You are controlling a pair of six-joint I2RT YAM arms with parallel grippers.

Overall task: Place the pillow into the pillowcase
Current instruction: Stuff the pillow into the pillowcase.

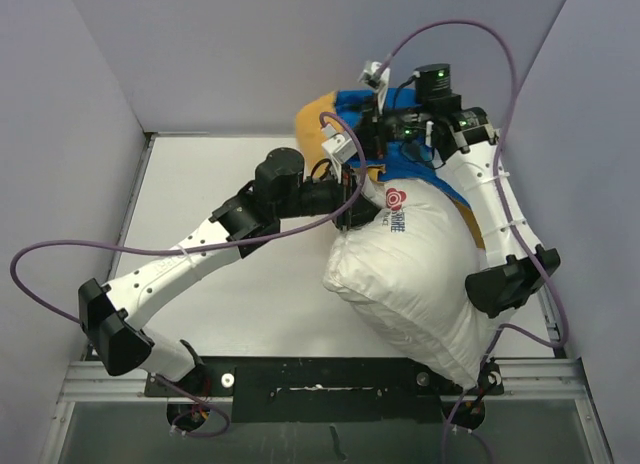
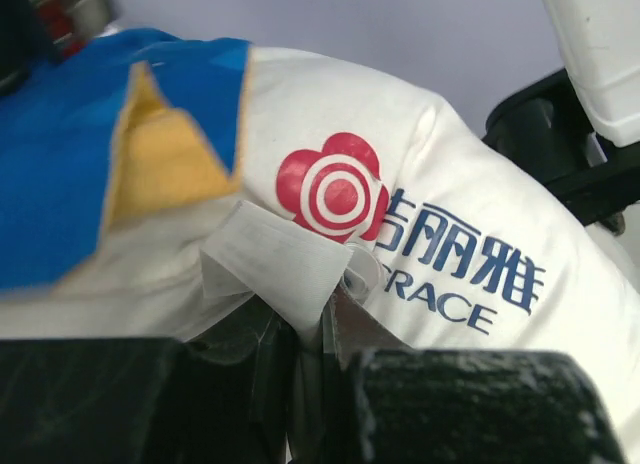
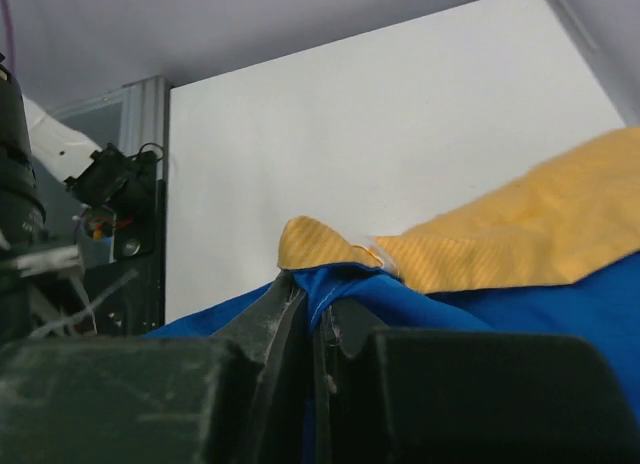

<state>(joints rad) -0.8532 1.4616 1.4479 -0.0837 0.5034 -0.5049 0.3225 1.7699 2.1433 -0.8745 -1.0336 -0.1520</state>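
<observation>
The plump white rectangular pillow [image 1: 420, 284], at four o'clock on the white table [image 1: 250, 309], is pinched by its sewn label [image 2: 270, 259] in the left gripper [image 2: 318, 329], its far end hidden at one o'clock under the blue-and-mustard fabric pillowcase [image 1: 318, 119], whose hem is clamped in the right gripper [image 3: 312, 319].

From above, most of the pillowcase [image 1: 318, 119] is hidden under the right arm [image 1: 480, 184] and behind the pillow [image 1: 410, 274]. Only a yellow fold and blue strips show at the far side, and its print cannot be seen. The fingertips of the left end effector [image 1: 352, 206] are lost against the pillow, and the logo [image 1: 395, 206] text is too small to read. In the left wrist view its fingers [image 2: 480, 404] are a dark blur along the bottom edge. The right end effector [image 3: 312, 329] is likewise blurred, and the pillowcase runs off that picture's right edge.
</observation>
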